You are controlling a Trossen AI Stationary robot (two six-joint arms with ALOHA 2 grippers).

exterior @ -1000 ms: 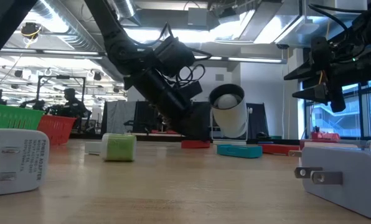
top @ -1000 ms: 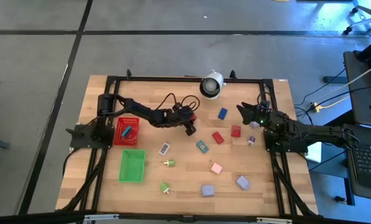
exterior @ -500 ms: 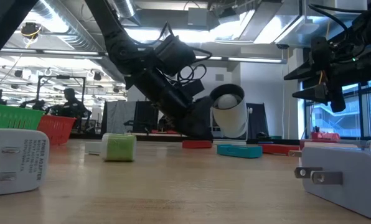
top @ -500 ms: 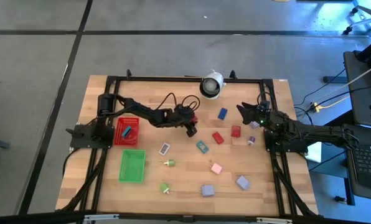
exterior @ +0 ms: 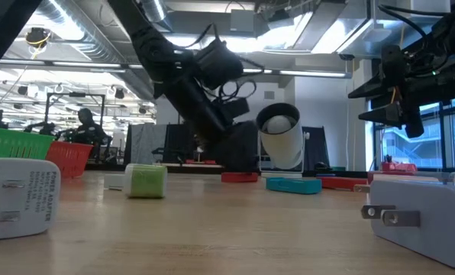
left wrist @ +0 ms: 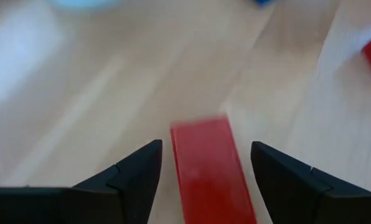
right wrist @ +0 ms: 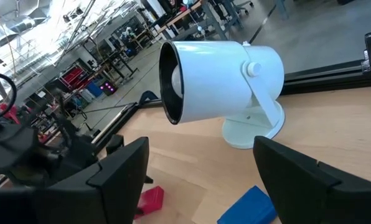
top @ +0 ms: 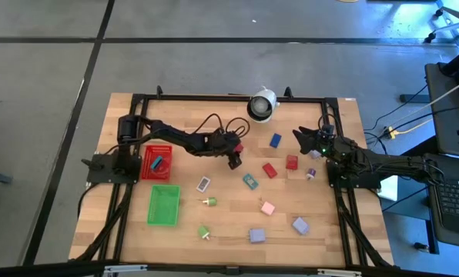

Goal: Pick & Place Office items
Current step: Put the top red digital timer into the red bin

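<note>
Small office items lie scattered on the wooden table: a blue block (top: 275,141), red blocks (top: 269,170) (top: 292,162), a teal piece (top: 250,181), a pink block (top: 268,208), lavender blocks (top: 256,235) and green pins (top: 209,201). My left gripper (top: 234,158) (left wrist: 205,149) is open and low over the table's middle. Its fingers stand on either side of a flat red block (left wrist: 209,171) without touching it. My right gripper (top: 299,137) (right wrist: 201,152) waits open near the table's right side, facing the white round object (right wrist: 220,84).
A red mesh tray (top: 148,163) holding a blue piece and a green mesh tray (top: 163,205) sit at the table's left. The white round object (top: 261,105) stands at the far edge. White plug-like pieces (exterior: 14,198) (exterior: 422,208) lie close in the low view.
My left arm has risen slightly and stands a little steeper over the red block, which has stayed flat on the table.
</note>
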